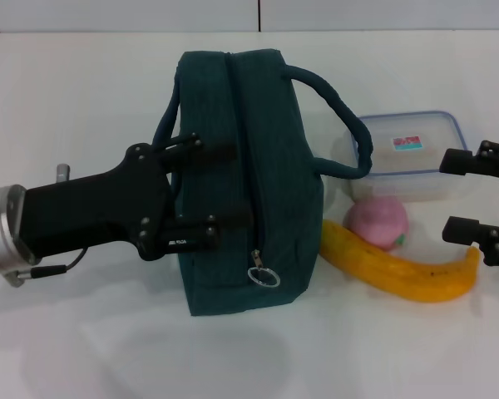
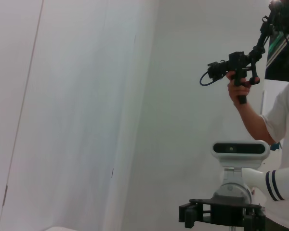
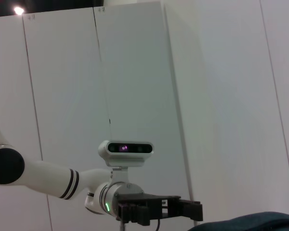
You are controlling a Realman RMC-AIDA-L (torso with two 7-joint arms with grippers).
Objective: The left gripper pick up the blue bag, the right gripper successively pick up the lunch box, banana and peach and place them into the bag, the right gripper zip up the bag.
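We see the left gripper (image 1: 224,187) spread open over the zipped blue bag (image 1: 241,179), while the right gripper (image 1: 457,195) waits open beside the lunch box (image 1: 407,150).

The left gripper (image 1: 229,186) reaches over the blue bag (image 1: 245,179), its fingers (image 1: 208,152) spread across the zipped top. The bag stands on the white worktop (image 1: 83,349). Just beside it lie the banana (image 1: 399,266), peach (image 1: 378,222) and lunch box (image 1: 409,154). The right gripper (image 1: 461,193) hovers open nearby.
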